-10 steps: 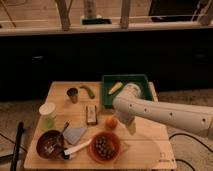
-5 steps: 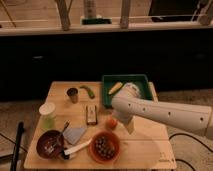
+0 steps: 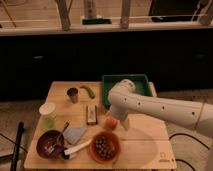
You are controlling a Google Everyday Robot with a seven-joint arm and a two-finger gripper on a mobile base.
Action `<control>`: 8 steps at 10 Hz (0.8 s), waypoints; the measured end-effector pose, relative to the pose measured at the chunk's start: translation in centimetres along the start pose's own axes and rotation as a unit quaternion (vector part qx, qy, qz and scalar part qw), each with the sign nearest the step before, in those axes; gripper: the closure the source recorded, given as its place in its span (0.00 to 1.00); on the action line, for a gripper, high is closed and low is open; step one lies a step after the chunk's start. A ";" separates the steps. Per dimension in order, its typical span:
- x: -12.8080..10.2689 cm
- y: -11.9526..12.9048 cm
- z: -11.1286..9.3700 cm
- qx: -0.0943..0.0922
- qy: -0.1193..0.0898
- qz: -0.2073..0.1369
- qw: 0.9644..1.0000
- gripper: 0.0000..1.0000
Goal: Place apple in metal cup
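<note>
gripper (image 3: pixel 121 123) down at table (image 3: pixel 145 147) centre, at 3 o'clock of apple (image 3: pixel 110 121), close against it | grip state: open | apple on table surface, at 12 o'clock of orange bowl (image 3: pixel 104 146) | metal cup (image 3: pixel 73 94) upright, at 10 o'clock of apple, well apart | green pepper (image 3: pixel 88 91) at 3 o'clock of cup

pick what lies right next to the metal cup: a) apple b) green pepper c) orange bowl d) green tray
b: the green pepper lies just beside the metal cup, while the apple is mid-table by the gripper.
</note>
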 end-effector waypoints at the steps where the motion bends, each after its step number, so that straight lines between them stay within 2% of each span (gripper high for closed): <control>1: 0.1 -0.2 0.5 0.000 -0.006 -0.004 1.000 0.20; 6: 0.4 -2.1 2.7 -0.003 -0.047 -0.027 0.999 0.22; 8: 0.7 -2.6 3.3 -0.004 -0.059 -0.032 0.998 0.38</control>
